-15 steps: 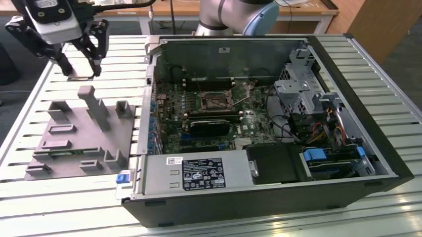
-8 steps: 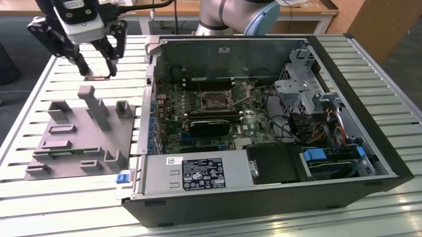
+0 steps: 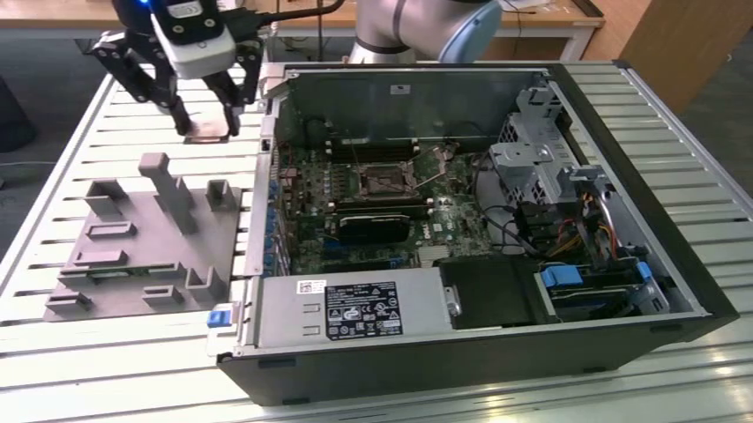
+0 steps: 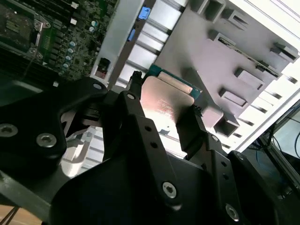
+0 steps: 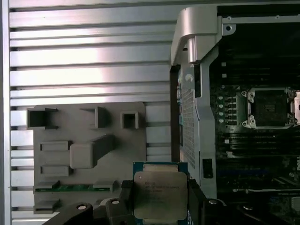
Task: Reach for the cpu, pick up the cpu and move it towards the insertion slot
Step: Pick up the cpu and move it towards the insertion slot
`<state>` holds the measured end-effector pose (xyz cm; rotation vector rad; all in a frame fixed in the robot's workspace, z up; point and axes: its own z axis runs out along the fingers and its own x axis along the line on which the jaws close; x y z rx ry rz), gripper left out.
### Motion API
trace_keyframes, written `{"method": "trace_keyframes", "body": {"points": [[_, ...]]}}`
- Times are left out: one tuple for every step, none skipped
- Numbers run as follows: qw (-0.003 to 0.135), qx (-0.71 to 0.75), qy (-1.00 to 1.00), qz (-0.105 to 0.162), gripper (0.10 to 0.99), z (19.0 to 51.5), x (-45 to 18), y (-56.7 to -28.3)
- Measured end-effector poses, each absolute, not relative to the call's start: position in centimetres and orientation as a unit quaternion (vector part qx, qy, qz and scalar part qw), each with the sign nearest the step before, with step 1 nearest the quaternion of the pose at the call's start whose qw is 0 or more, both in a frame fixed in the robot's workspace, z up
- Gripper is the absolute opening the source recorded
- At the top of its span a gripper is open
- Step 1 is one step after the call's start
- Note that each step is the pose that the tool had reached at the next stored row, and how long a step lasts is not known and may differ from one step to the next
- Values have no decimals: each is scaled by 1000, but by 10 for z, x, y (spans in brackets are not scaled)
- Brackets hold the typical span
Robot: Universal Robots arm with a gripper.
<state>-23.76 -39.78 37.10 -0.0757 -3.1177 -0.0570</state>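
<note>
**The cpu lifted, not yet at the socket**

The cpu (image 5: 160, 194) sits clamped between your gripper (image 5: 160, 206) fingers, raised beside the grey tray (image 5: 89, 154). Beyond it, inside the open computer case (image 3: 471, 229), the insertion slot (image 5: 269, 108) waits: pickup done, the carry remains.

Slatted metal table (image 3: 70, 211), pale, ribs running across from the exterior view's left to right. Directly on it: grey plastic tray (image 3: 147, 251) with upright posts, toward the exterior view's left; open computer case (image 3: 495, 352), black, just beside the tray on the exterior view's right, lying on its side.
</note>
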Motion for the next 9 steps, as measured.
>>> {"method": "trace_keyframes", "body": {"points": [[11,-24,-999,-18,545,371,-234,-398],[11,-24,-999,-18,545,371,-230,-398],[11,-24,-999,-18,545,370,-226,-398],[11,-24,-999,-18,545,370,-221,-398],[11,-24,-999,-18,545,370,-217,-398],[11,-24,-999,-18,545,370,-213,-397],[11,-24,-999,-18,545,369,-209,-397],[11,-24,-999,-18,545,369,-205,-397],[11,-24,-999,-18,545,369,-200,-397]]}}
